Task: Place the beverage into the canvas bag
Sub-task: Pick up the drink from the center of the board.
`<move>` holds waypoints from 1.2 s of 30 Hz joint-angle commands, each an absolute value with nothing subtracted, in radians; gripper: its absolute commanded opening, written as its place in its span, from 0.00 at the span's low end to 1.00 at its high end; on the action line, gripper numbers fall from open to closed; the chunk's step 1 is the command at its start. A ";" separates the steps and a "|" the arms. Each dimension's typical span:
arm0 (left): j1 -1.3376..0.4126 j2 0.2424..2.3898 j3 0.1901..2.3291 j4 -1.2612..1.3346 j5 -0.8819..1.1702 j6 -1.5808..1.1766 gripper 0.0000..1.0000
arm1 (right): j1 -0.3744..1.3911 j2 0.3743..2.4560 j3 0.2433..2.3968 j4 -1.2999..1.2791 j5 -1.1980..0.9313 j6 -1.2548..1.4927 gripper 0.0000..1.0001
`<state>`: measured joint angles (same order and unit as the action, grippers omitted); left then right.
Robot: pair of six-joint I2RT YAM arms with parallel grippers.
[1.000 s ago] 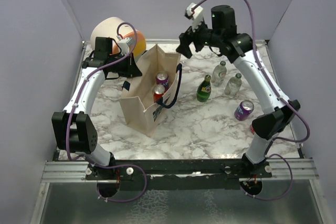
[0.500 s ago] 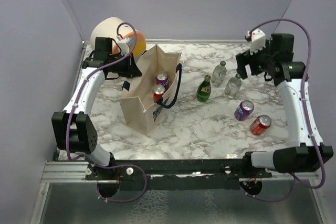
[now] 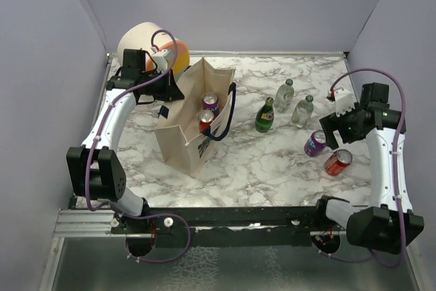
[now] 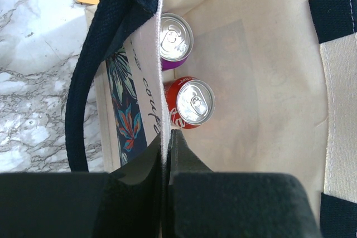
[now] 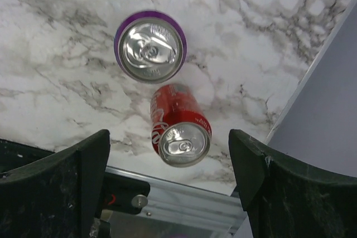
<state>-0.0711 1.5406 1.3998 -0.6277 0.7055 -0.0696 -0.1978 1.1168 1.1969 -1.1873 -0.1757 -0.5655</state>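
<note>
The right hand [image 3: 332, 132] is held above the right edge of the bench [image 3: 259, 161], its fingers set wide apart and nothing gripped. In the wrist view the red can [image 5: 179, 132] is seen almost straight below, between the two fingers. The purple can [image 5: 149, 48] is just beyond it, toward the middle of the bench; the two look close but apart. Both are judged to stand upright, long axis vertical, so a straight descent onto the red can seems to be what the coming move calls for. The right arm is by far the nearer; the left is taken up elsewhere.

The left hand [image 4: 165, 137] is clamped shut on the rim of the bag [image 3: 184, 138]. The bag stands open toward the left side of the bench, well apart from the loose cans. Inside it two cans [image 4: 191, 102] are already stood upright.

Against a second ago, the right hand has been swung from high over the far edge beside the bag mouth, out past the far right corner, and down to the cans. The bag, its contents and the left hand are unchanged.
</note>
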 commanded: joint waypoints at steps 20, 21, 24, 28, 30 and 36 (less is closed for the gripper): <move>-0.064 1.495 1.400 -0.578 0.703 -0.085 0.00 | -0.391 1.261 0.999 -1.137 -0.172 -0.779 0.89; -0.064 1.497 1.402 -0.578 0.703 -0.086 0.00 | -0.392 1.264 0.990 -1.125 -0.171 -0.778 0.89; -0.064 1.500 1.405 -0.578 0.702 -0.087 0.00 | -0.397 1.277 0.967 -1.103 -0.174 -0.776 0.88; -0.064 1.505 1.410 -0.580 0.703 -0.087 0.00 | -0.403 1.294 0.951 -1.085 -0.185 -0.769 0.83; -0.064 1.507 1.412 -0.579 0.702 -0.087 0.00 | -0.406 1.295 0.948 -1.084 -0.186 -0.769 0.79; -0.064 1.513 1.414 -0.582 0.704 -0.085 0.00 | -0.418 1.297 0.943 -1.078 -0.174 -0.773 0.69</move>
